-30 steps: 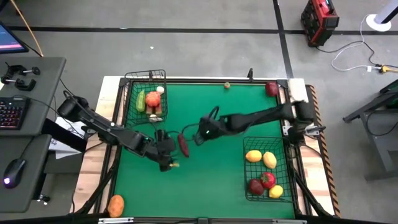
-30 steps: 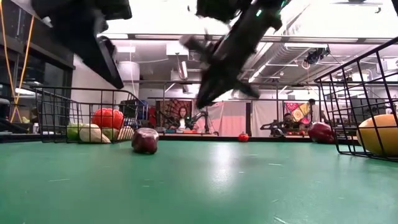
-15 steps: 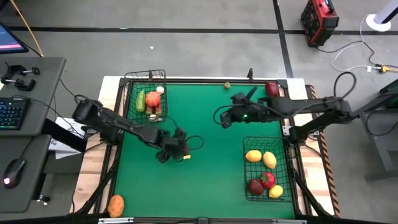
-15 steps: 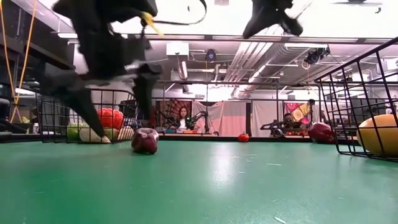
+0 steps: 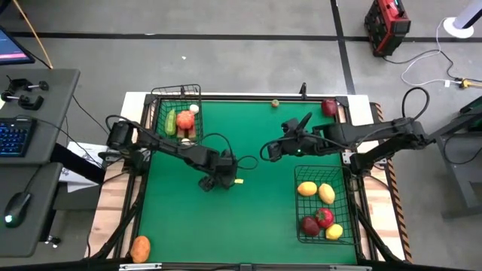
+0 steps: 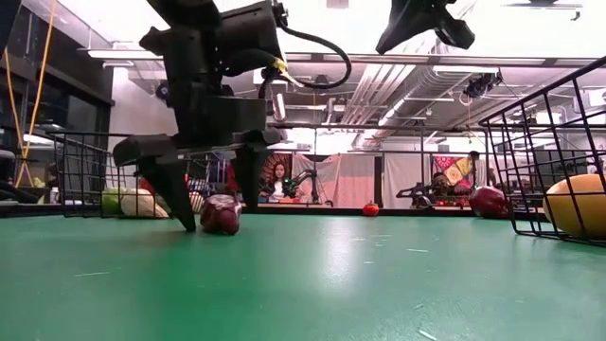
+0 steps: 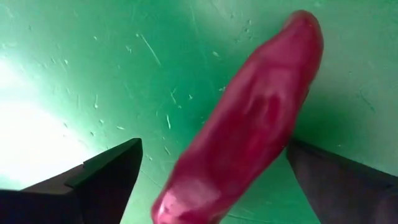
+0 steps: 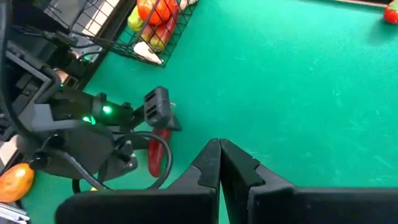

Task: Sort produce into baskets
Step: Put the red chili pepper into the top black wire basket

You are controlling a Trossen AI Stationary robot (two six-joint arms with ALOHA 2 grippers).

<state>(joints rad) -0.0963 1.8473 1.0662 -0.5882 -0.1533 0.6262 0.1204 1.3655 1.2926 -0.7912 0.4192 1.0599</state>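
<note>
A long dark red vegetable lies on the green table a little left of its middle. My left gripper points down over it, open, with one finger on each side; in the high view the gripper hides it. My right gripper is shut on nothing and hangs high above the table's middle. The smaller basket at the far left holds green, red and white produce. The larger basket at the right holds yellow and red pieces. My left gripper comes from above with its fingers standing across the dark red vegetable, which lies flat on the table. Whether either finger touches the vegetable's side, I cannot tell.
An orange piece lies off the green mat at the near left corner. A dark red fruit sits at the far right corner and a small piece at the far edge. The near middle of the mat is bare green.
My left gripper has moved toward the table's right, come down and rolled about its axis, and now straddles the dark red vegetable, staying open. My right gripper has risen and drawn back toward the table's right, away from the vegetable. The vegetable has stayed in place.
</note>
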